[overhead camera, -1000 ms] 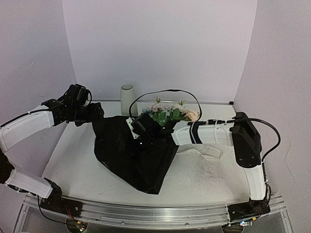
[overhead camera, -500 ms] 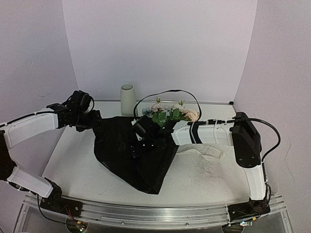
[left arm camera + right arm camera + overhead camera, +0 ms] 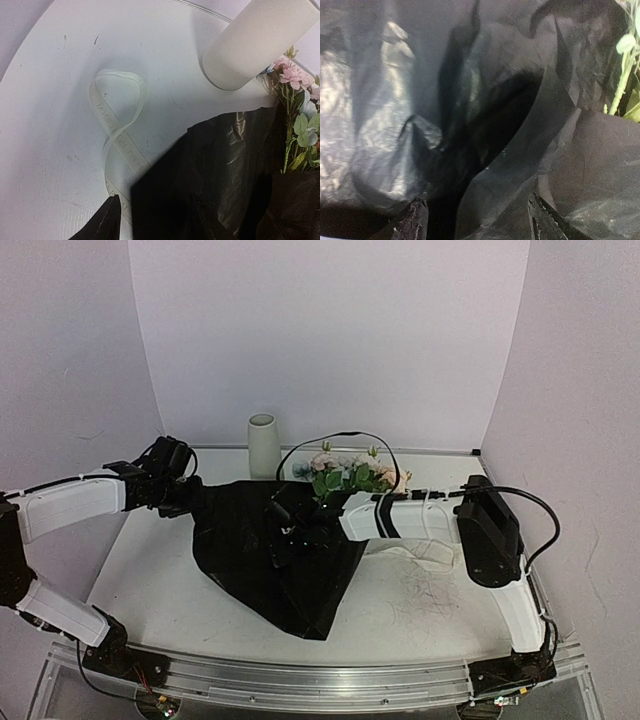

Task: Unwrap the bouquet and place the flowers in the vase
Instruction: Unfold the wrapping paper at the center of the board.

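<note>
**A:** Our left gripper (image 3: 154,222) stands spread around a corner of the black wrapping sheet (image 3: 270,560), and our right gripper (image 3: 477,221) gapes over a fold.

**B:** Then we pinch paper only and peel outward, sparing the flowers (image 3: 350,476) lying just right of the vase (image 3: 263,445).

A white bench (image 3: 150,575) stands inside a three-sided booth of plain matte panels: a back wall (image 3: 330,330), a left wall (image 3: 60,360) and a right wall (image 3: 585,390), the side panels angled outward toward the camera. Soft, even light gives the panels a pale lilac cast and leaves only faint shadows. Fine grey scuff marks (image 3: 425,595) cross the right half of the bench top. A thin metal strip (image 3: 440,451) runs along its far edge, and a ribbed aluminium rail (image 3: 300,677) spans the near edge.
</note>
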